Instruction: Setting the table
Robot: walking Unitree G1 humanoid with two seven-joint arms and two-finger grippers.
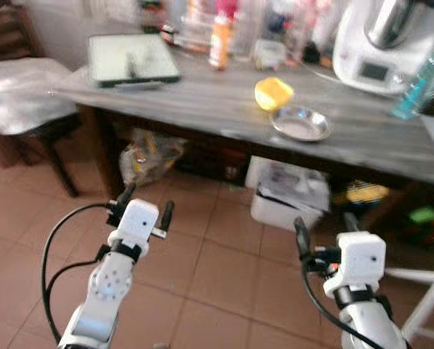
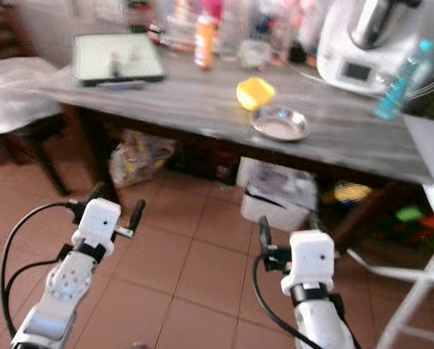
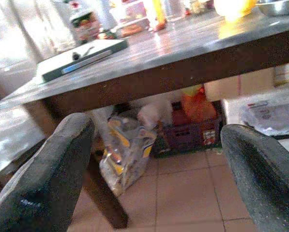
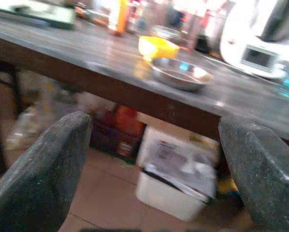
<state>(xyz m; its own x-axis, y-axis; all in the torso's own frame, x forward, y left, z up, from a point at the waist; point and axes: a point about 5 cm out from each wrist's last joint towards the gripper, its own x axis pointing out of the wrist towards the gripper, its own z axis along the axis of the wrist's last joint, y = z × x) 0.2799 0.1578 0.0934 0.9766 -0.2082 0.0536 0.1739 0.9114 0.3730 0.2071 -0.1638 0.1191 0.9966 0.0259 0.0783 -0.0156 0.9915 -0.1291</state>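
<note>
Both grippers are held at about the height of the table top, short of the table's near edge, and both stand wide apart with nothing between the fingers. The left gripper (image 1: 145, 203) is held in front of the table's left part; in its wrist view the two black fingers (image 3: 42, 179) frame the dark table edge and a crumpled bag (image 3: 125, 150) lying on the floor beneath it. The right gripper (image 1: 326, 227) is held in front of the table's middle, its fingers (image 4: 38, 179) framing a white bin (image 4: 175, 181) stowed below.

The task's things lie ahead of the jaws, well apart from both. A shallow metal dish (image 1: 300, 123) rests on the grey table (image 1: 202, 105) near its front edge, nearer to the right gripper than to the left and roughly in line with it. Just behind the dish, close to touching it, sits a yellow cup (image 1: 273, 93) tilted on its side.

Farther left on the tabletop lies a dark-rimmed tray (image 1: 131, 59) with a pale surface. An orange bottle (image 1: 219, 42) stands upright behind the cup, among blurred jars and containers at the back. A white kitchen appliance (image 1: 380, 43) with a steel bowl occupies the far right, and a blue-tinted plastic bottle (image 1: 422, 80) stands beside it. A chair (image 1: 27, 94) with a pale covering stands to the left of the table.
</note>
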